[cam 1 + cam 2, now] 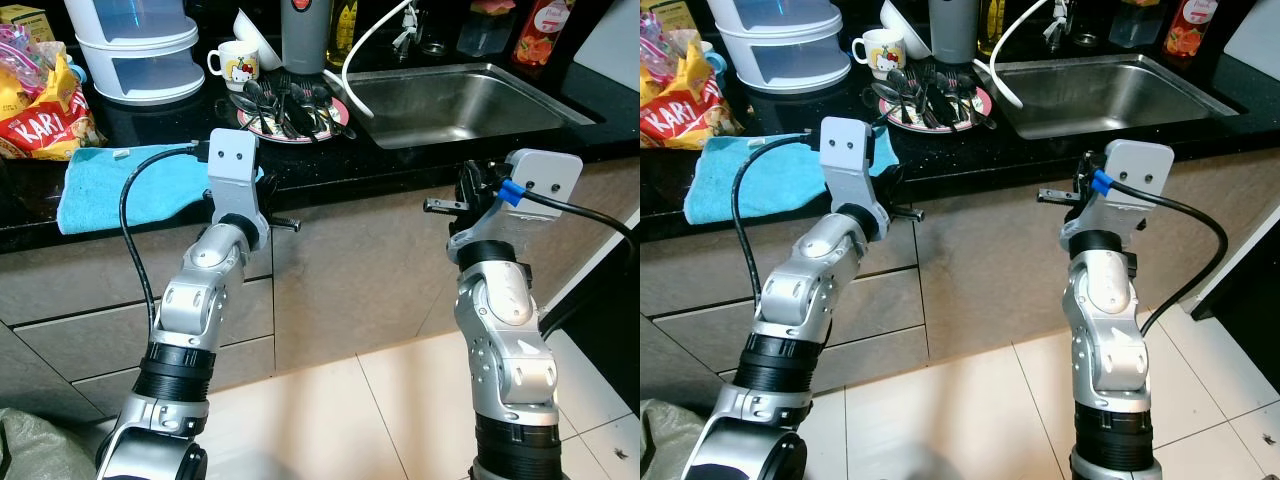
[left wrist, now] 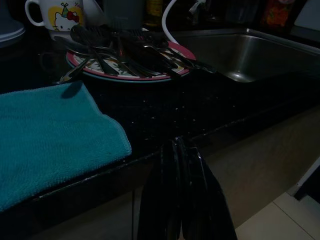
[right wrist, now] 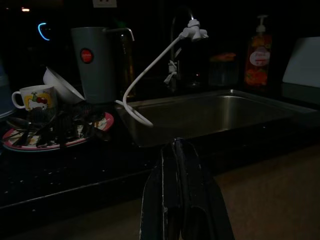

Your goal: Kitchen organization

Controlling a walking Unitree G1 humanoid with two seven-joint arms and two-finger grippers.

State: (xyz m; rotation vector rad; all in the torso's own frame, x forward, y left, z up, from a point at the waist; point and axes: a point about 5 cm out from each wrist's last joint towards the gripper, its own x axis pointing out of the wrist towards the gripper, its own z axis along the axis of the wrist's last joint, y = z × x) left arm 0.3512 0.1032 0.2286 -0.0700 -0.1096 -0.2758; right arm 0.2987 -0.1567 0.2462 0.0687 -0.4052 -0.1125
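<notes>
Both arms raised, fingers together

one plate [image 1: 345, 112], one mug [image 1: 234, 64], one towel [image 1: 100, 185], one sink [image 1: 460, 105]

Teal cloth [image 1: 115, 185], black countertop [image 1: 420, 160], pink-rimmed floral plate [image 2: 175, 70], steel sink [image 1: 455, 100].

Towel [image 1: 130, 185] – plate [image 1: 296, 112] – sink [image 1: 455, 100], leftward first
</notes>
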